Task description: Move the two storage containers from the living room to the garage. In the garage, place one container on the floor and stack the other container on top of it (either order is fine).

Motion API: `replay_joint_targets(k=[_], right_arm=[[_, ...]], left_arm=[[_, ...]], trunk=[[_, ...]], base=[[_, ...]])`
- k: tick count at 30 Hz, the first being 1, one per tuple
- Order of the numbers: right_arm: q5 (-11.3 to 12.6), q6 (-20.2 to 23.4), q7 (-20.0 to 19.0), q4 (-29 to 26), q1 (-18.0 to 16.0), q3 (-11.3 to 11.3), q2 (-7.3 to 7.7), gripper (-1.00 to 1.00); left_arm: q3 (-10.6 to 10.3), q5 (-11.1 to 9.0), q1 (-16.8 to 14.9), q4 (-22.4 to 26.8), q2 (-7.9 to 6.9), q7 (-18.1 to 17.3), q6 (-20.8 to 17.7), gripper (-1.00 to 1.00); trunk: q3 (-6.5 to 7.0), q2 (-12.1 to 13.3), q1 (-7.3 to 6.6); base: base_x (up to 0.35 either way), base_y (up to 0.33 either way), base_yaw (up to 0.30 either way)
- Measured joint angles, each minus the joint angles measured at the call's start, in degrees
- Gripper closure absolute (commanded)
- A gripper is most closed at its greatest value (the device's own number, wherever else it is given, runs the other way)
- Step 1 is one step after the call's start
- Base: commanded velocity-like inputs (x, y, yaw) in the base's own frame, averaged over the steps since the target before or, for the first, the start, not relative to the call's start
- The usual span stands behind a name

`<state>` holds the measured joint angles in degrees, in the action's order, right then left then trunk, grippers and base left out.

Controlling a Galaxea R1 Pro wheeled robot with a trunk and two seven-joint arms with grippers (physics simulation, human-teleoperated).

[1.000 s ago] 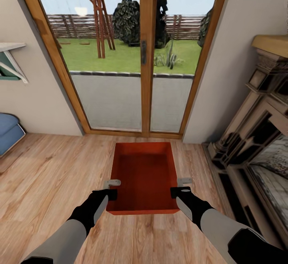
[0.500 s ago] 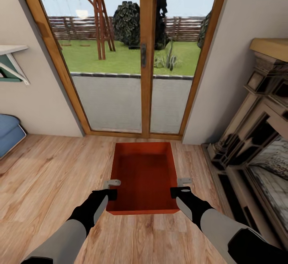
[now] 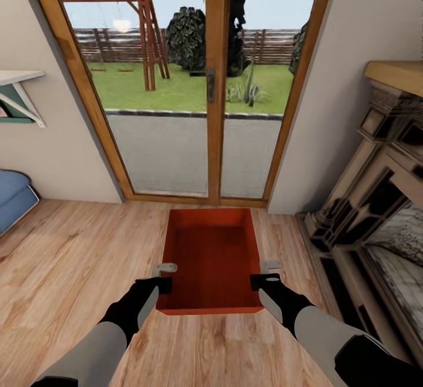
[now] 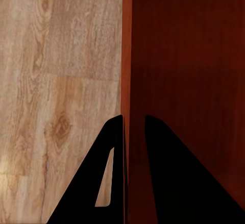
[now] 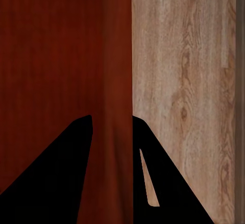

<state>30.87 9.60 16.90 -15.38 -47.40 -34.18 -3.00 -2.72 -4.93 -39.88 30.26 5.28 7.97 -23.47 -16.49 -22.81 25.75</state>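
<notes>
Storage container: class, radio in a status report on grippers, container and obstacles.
Left gripper and right gripper each clamp a side wall. Storage container held over wood floor. Glass doors directly ahead, shut.

no readable text, label, brand, number or sign on anything here

The storage container [image 3: 212, 258] between my arms is orange-red, darker inside where shadow falls; close up its wall [image 4: 184, 55] reads deep brick red. My left gripper [image 3: 165, 278] and right gripper [image 3: 261, 274] have black bodies with pale grey finger brackets, and my forearms turn light grey. The floor [image 3: 70, 269] is light honey wood with darker grain and knots. The door frame [image 3: 215, 81] is orange-brown. The walls [image 3: 352, 52] are plain beige. At the far left sits a blue sofa [image 3: 14, 199]; at the right, a fireplace [image 3: 376, 199] in dark brown and tan.
</notes>
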Motion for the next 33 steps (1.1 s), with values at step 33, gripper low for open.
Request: replay_joint_targets(k=[33], right_arm=[[-0.9, 0.0, -0.1, -0.2, 0.0, 0.6, -0.04, 1.00]], left_arm=[[-0.2, -0.3, 0.0, 0.3, -0.07, 0.2, 0.1, 1.00]], trunk=[[2.99, 0.0, 0.00]], base=[[0.000, 0.000, 0.000]])
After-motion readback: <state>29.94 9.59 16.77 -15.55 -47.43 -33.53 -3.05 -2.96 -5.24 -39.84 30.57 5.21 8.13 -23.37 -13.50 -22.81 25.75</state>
